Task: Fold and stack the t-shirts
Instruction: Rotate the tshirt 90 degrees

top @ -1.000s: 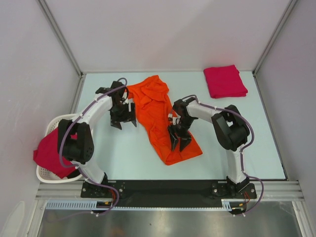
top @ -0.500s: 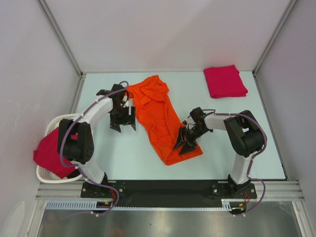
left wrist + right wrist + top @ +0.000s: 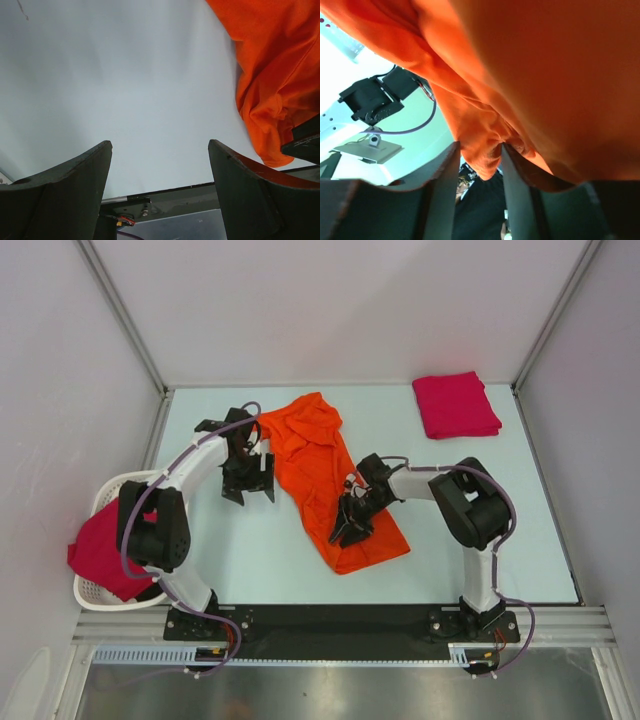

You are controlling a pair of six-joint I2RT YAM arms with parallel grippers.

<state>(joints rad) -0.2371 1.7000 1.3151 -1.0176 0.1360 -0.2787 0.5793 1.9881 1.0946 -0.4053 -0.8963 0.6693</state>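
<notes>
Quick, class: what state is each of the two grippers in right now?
Left gripper: open, jaws wide apart, holding nothing.
Right gripper: jaws part open, closing on a fold of the orange t-shirt.

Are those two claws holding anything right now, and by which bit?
The right gripper is still closing on, not yet holding, a bunched fold of the orange t-shirt, near the shirt's end closest to the robot. The left gripper is open beside it, holding nothing.

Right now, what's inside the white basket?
A crimson-pink t-shirt sits in the basket, spilling over its rim. The left arm covers the basket's middle, so anything else inside is hidden.
</notes>
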